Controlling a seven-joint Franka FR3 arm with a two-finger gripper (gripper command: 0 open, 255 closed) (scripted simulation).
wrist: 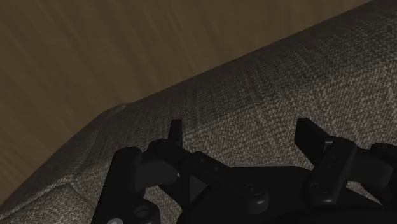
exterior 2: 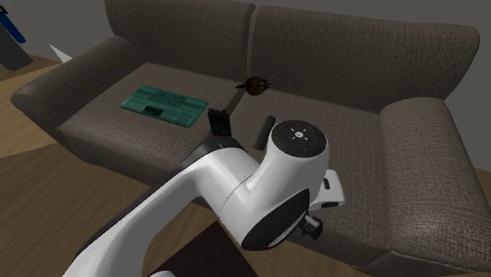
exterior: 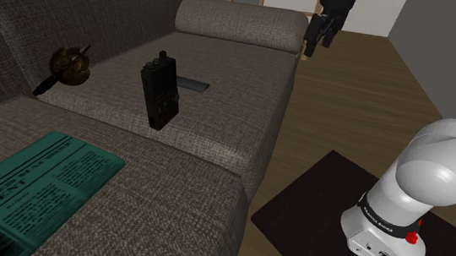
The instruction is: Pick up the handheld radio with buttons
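— Where's the radio [exterior: 160, 91]?
— Upright mid-seat on the sofa [exterior: 226, 127], open cushion toward its front edge.
— And the gripper [exterior: 317, 42]?
— Fingers spread, empty, by the far armrest [exterior: 240, 20] corner, well apart from the radio.

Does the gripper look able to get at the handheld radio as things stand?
Probably yes: the radio stands upright on the seat cushion, and the open gripper hangs near the armrest with nothing tall between them.

Sofa [exterior: 216, 143]: radio [exterior: 160, 94], newspaper [exterior: 35, 178], perhaps a teapot [exterior: 71, 64].
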